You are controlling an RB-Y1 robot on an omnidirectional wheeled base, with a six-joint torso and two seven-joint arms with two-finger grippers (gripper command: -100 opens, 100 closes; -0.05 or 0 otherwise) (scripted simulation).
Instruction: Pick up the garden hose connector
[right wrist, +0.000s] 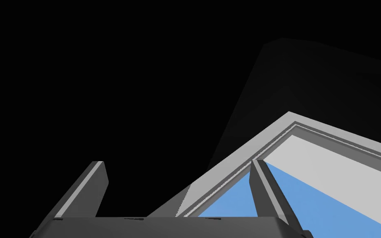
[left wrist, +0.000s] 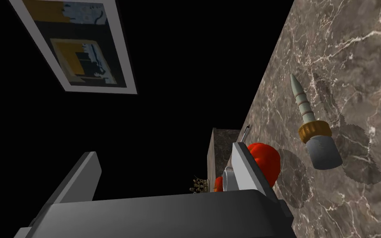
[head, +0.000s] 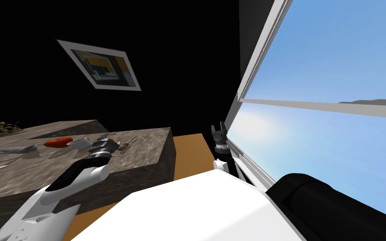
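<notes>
Marble counter (head: pixel 146 144) under my left gripper (left wrist: pixel 163 151), fingers spread, holding nothing; hose connector (left wrist: pixel 315 128) lies flat on the marble near one finger, outside the gap, red thing (left wrist: pixel 264 161) partly behind that finger; right gripper (right wrist: pixel 177 163) also spread, up by the window (head: pixel 313 105).

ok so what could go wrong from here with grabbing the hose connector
The hose connector lies outside the open left gripper, beyond one finger; closing now would likely catch nothing. A red object right by that finger could get knocked in a sideways shift. The connector is round and tapered, lying on the marble table, so it may roll.
</notes>
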